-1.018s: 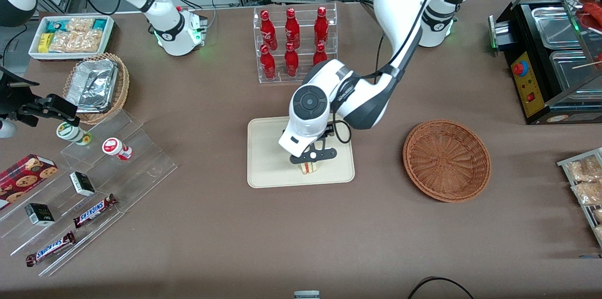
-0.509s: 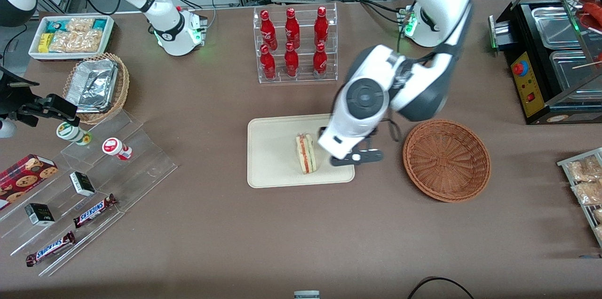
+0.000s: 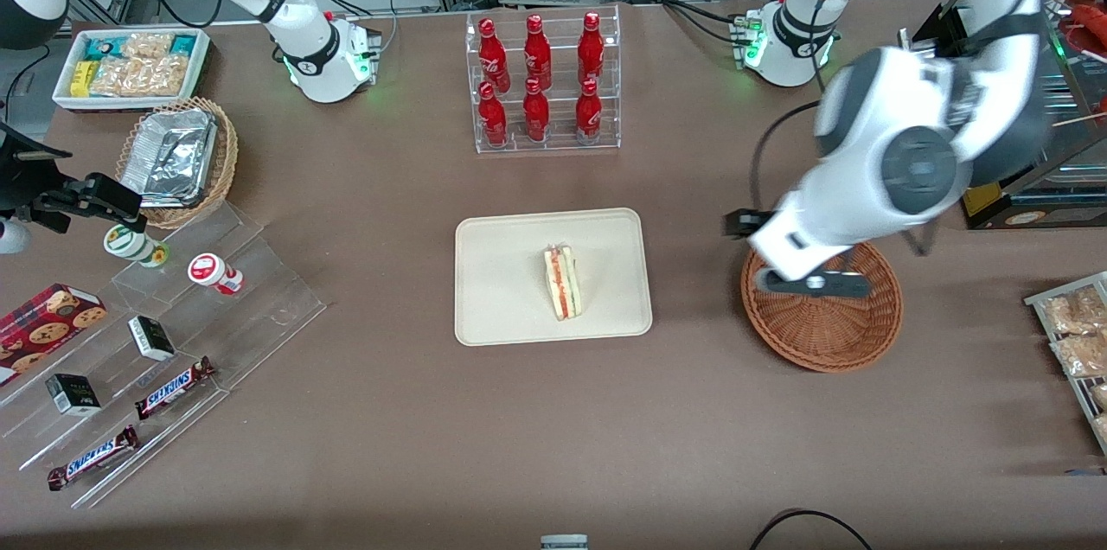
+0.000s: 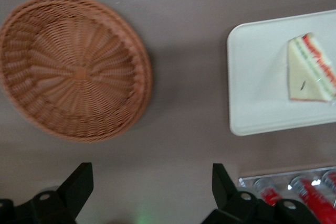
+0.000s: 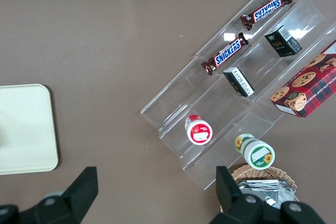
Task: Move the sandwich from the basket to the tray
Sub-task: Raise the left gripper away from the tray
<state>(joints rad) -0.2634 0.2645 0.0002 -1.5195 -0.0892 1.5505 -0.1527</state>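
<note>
The sandwich [image 3: 562,282], a pale bread wedge with red and green filling along its edge, lies on the cream tray [image 3: 493,239] in the middle of the table. Nothing lies in the reddish-brown wicker basket [image 3: 822,329], which sits beside the tray toward the working arm's end. My gripper [image 3: 809,282] hangs above the basket's rim, well away from the sandwich. The left wrist view shows the basket [image 4: 76,66], the tray [image 4: 257,77] and the sandwich [image 4: 310,69] below my open gripper [image 4: 149,187], with only bare table between its fingers.
A clear rack of red bottles [image 3: 540,83] stands farther from the front camera than the tray. A black food warmer [image 3: 1012,109] stands near the basket. Acrylic steps with snack bars [image 3: 164,334] and a foil-tray basket [image 3: 177,156] lie toward the parked arm's end.
My gripper let go of the sandwich on the tray, rose and swung across to above the basket. The sandwich stays on the tray.
</note>
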